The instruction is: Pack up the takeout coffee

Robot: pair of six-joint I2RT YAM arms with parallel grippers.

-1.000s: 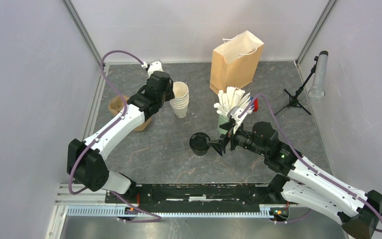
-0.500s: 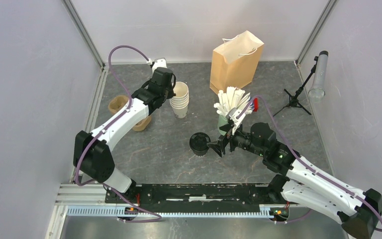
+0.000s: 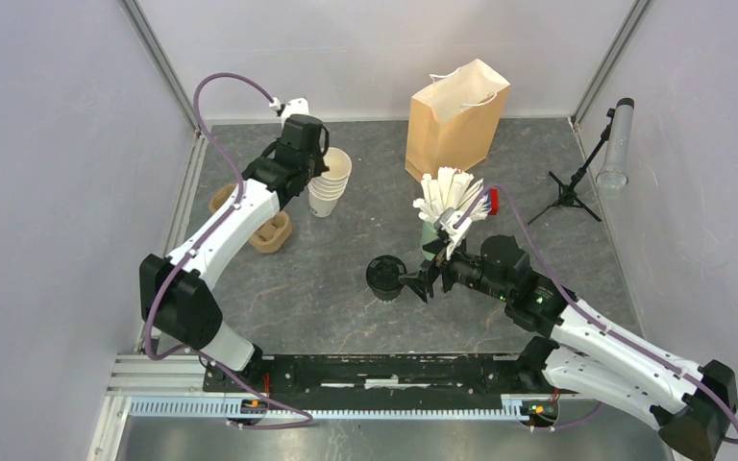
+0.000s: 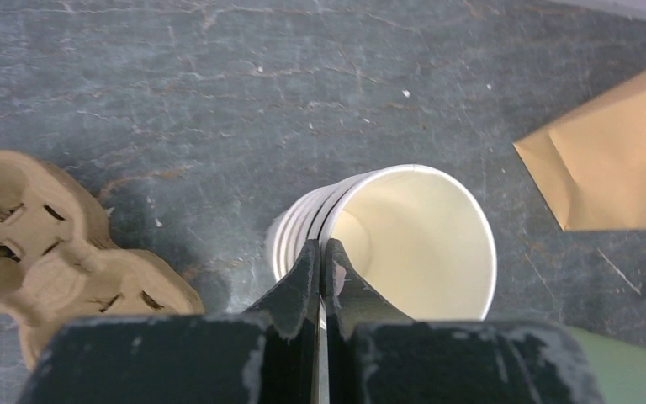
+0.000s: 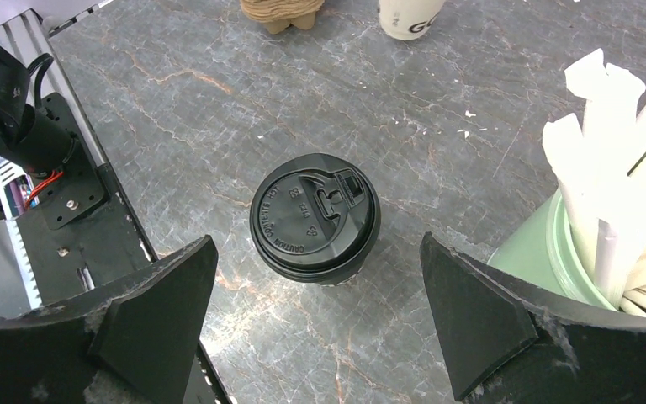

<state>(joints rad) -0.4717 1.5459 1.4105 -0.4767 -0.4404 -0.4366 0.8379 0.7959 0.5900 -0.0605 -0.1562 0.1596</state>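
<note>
coffee cup [image 5: 315, 220] upright, axis vertical, lid [image 5: 307, 210] up

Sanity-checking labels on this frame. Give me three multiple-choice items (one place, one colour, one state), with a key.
1. Where does the brown paper bag stand?
A. At the far side of the table, beyond the green cup
B. Lying flat at the near edge
C. In the near left corner

2. What colour is the cup holding the white sticks?
A. Red
B. Green
C. Black

3. What state is the left gripper in?
A. Open wide in the air
B. Shut on the bag's handle
C. Shut on the rim of the stack of lidless cups

Key:
1 A: the top view shows the bag upright by the back wall.
2 B: the right wrist view shows its green wall.
3 C: the left wrist view shows the fingers pinched together on the top rim.
</note>
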